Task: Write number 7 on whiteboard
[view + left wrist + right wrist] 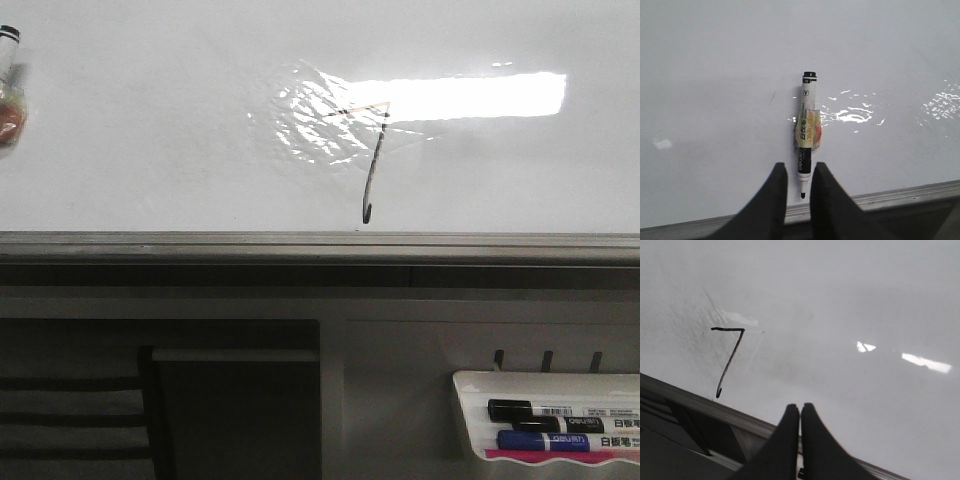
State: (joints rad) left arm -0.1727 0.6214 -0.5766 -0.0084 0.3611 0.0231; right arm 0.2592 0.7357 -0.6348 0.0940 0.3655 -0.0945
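Number 7 (372, 160): you see it already drawn on the whiteboard (150, 130), a faint top bar across the glare patch and a long downstroke ending in a small hook just above the grey edge rail (320, 243).
Marker (806, 131): it rests propped on a small reddish, clear-wrapped lump on the board, uncapped, tip toward the rail; in the front view only its end shows at the far left edge.
Key relation: the marker's long axis points straight into the gap of the left gripper (800, 182), tip between the fingertips; the left arm is much the nearer to it.
Left gripper state: fingers parted, flanking the tip end, and no grip on it that you can see.
Right gripper (800, 412): fingers pressed together, holding nothing, over the rail beside the digit.
Task judgement: the writing looks finished.
Surface: glossy and slick, wrinkled under the glare, so expect the marker to slide or roll if nudged.
Room: a marker tray (470, 420) hangs below the board on the right, holding spare markers (545, 412).
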